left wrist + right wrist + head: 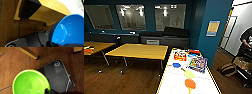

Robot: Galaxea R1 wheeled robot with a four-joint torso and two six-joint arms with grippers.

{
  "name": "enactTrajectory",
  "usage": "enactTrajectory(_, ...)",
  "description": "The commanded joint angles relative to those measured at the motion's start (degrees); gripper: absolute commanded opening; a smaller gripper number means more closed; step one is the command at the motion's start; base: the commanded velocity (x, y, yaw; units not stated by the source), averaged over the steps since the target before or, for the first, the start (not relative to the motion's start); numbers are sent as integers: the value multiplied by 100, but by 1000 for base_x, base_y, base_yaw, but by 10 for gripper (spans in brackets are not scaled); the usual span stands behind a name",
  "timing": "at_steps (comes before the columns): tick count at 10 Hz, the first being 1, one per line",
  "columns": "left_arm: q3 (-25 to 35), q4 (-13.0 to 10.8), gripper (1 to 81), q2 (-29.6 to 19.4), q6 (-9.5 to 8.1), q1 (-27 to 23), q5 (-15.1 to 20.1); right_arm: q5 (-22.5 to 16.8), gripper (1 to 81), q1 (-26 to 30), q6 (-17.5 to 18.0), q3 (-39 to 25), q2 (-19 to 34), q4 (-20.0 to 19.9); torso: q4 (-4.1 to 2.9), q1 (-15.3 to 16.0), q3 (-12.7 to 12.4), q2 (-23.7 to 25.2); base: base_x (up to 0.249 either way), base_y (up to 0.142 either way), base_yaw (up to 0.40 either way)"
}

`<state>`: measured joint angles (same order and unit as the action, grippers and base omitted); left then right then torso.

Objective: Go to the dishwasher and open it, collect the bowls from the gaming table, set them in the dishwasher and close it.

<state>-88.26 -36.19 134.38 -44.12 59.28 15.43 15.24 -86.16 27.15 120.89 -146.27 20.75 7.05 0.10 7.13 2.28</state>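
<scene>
Beside the gaming table [50,11], the left gripper [52,44] grips an empty blue bowl [67,30] (glossy); the right gripper [48,91] grips an empty green bowl [30,82].

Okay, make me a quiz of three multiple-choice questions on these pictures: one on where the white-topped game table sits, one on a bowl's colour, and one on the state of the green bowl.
1. In the head view, where does the glossy white-topped, yellow-sided gaming table stand relative to the nearest plain yellow-wood table?
A. to its right
B. to its left
C. on top of it

2. What colour is the round plastic bowl in the left wrist view?
A. orange
B. blue
C. white

3. In what state is the round light green plastic bowl in the right wrist view?
A. full of liquid
B. turned upside down
C. empty, opening towards the camera

Answers:
1 A, the white top lies right of the wood table.
2 B, its inside is bright blue.
3 C, its bare inner bottom shows, above the brown wooden floor.
</scene>
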Motion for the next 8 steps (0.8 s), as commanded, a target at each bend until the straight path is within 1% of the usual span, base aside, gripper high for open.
enactTrajectory(1,-375,-309,10,125,44,-89,-523,-206,10,253,98,187,17,52,0,0,0,0,0,0,0)
enactTrajectory(3,-630,-493,10,265,44,263,-576,-232,10,208,98,423,-114,43,0,0,0,0,0,0,0)
enactTrajectory(4,-737,-573,10,345,44,439,-673,-241,10,191,106,608,-228,43,0,0,0,0,0,0,0)
enactTrajectory(5,-939,-643,10,433,44,572,-902,-364,10,182,98,812,-388,61,0,-2,-2,0,0,0,0)
enactTrajectory(6,-1096,-643,10,520,44,703,-1016,-425,10,156,98,996,-545,78,0,-2,-2,2,0,0,0)
enactTrajectory(7,-1246,-643,10,626,44,826,-1025,-452,10,147,98,1111,-642,96,0,-2,-2,2,0,0,0)
enactTrajectory(8,-1377,-757,10,749,44,923,-1034,-513,10,147,98,1198,-730,96,0,-2,-5,2,0,0,0)
